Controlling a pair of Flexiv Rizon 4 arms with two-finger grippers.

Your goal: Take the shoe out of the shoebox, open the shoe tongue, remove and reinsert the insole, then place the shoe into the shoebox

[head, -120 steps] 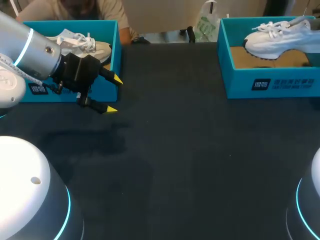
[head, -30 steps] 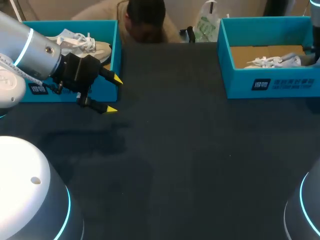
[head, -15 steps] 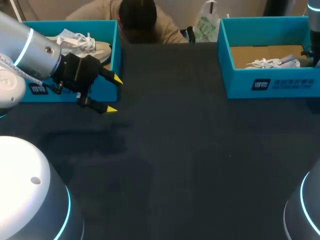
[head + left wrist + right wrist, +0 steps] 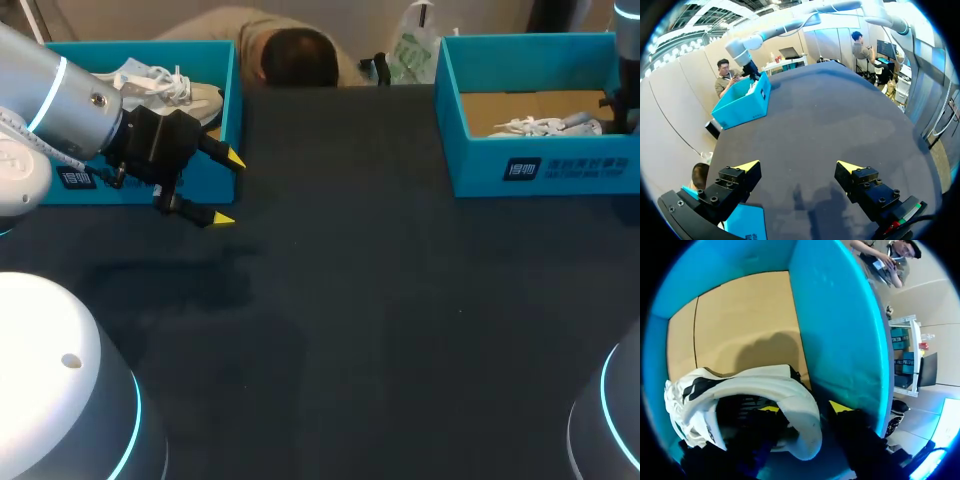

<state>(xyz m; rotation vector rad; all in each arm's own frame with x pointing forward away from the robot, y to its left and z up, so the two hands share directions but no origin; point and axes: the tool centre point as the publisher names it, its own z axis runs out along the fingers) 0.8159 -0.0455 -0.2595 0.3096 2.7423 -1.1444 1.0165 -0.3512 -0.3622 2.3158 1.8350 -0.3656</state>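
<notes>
Shoe: the white shoe point(image 4: 545, 124) lies low inside the right shoebox point(image 4: 545, 168), at the far right of the table point(image 4: 380, 300). From the head view only its laces and upper show above the box's near wall. In the right wrist view it rests over the box's brown floor, close beside one blue wall, with its opening turned up toward the gripper.

Right arm: the right arm point(image 4: 626, 70) comes in at the far right edge and reaches down into the right shoebox.

Right gripper: the right gripper point(image 4: 804, 408) is about half open and opening around the shoe's padded heel rim. One finger is inside the opening and the other is outside it, between the shoe and the box wall.

Left arm: the left arm point(image 4: 60, 100) comes in from the left, in front of the left shoebox point(image 4: 231, 90).

Left gripper: the left gripper point(image 4: 224, 189) is spread wide and holds nothing. It is held above the table just beside the near right corner of the left shoebox, with its yellow tips pointing right across the table.

Left shoebox: it stands at the far left and holds a second shoe point(image 4: 165, 85), white, with its laces up.

Table: it has a dark surface, and the two blue boxes stand well apart at its far left and far right.
</notes>
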